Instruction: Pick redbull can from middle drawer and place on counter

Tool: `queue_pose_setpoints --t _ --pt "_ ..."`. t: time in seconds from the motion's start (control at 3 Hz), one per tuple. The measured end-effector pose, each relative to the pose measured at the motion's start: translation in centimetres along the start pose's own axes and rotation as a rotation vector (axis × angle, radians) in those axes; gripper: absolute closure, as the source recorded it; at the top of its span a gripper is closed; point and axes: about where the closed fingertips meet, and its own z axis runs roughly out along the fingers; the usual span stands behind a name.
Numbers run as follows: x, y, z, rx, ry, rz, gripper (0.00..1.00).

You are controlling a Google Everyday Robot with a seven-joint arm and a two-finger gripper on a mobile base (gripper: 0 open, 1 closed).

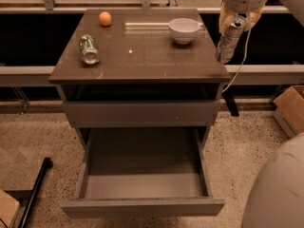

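Observation:
My gripper (233, 26) is at the upper right, above and just beyond the right edge of the counter (142, 56). It is shut on the redbull can (228, 42), a slim silvery can that hangs tilted below the fingers, off the counter's right side at about its height. The middle drawer (142, 179) is pulled wide open below, and its bare grey floor holds nothing.
On the counter lie a green can (89, 50) on its side at the left, an orange (105, 18) at the back, and a white bowl (184, 30) at the back right. A cardboard box (289, 109) stands on the floor at the right. A black pole (35, 186) lies at the lower left.

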Motion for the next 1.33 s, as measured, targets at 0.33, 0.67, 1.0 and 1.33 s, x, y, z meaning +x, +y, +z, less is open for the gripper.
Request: queue_pose_setpoints --t 0.33,0.67,1.0,1.33 --pt "-0.6 2.0 0.7 -0.063 0.000 -0.009 1.00" --pt "-1.1 4.1 1.4 -0.139 0.011 -0.019 1.00" --pt "-1.4 6.7 2.2 -0.221 0.031 -0.038 0.82" --pt "-2.3 9.4 3.2 -0.256 0.029 -0.061 0.53"
